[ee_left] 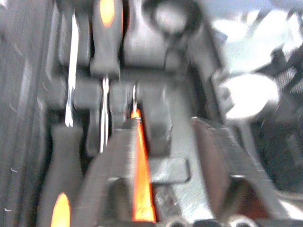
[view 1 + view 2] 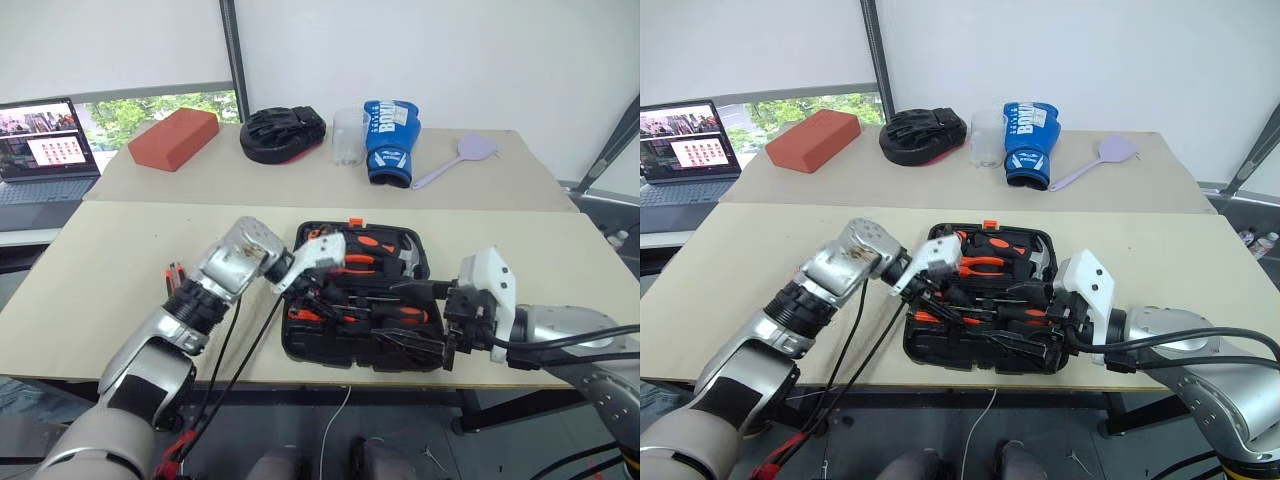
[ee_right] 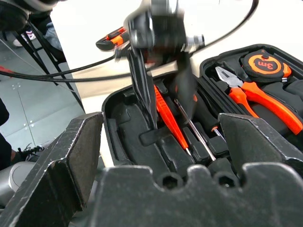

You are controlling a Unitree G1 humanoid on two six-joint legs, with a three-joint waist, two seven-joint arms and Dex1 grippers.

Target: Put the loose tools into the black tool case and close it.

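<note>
Lying open on the near table (image 2: 120, 300), the black tool case (image 2: 300, 345) shows moulded recesses already holding orange-handled pliers (image 3: 255, 92), a tape measure (image 3: 265, 64), a hammer (image 2: 408, 258) and screwdrivers (image 1: 102, 42) with orange-black handles. The left gripper (image 3: 161, 94) hangs over the case's middle with its fingers apart, one on each side of a small orange tester pen (image 3: 169, 118) that lies in a recess; whether they touch it I cannot tell. The right gripper (image 2: 445, 345) sits at the case's right edge, its fingers spread wide and holding nothing. An orange-black utility knife (image 3: 111, 40) lies on the table just beyond the case on the robot's left. On the far table stand a red brick (image 2: 173, 138), a black boxing mitt (image 2: 283, 134), a clear cup (image 2: 349, 137), a blue boxing glove (image 2: 391, 140) and a lilac spatula (image 2: 460, 160), well apart from the case. A laptop (image 2: 45, 150) sits far left
</note>
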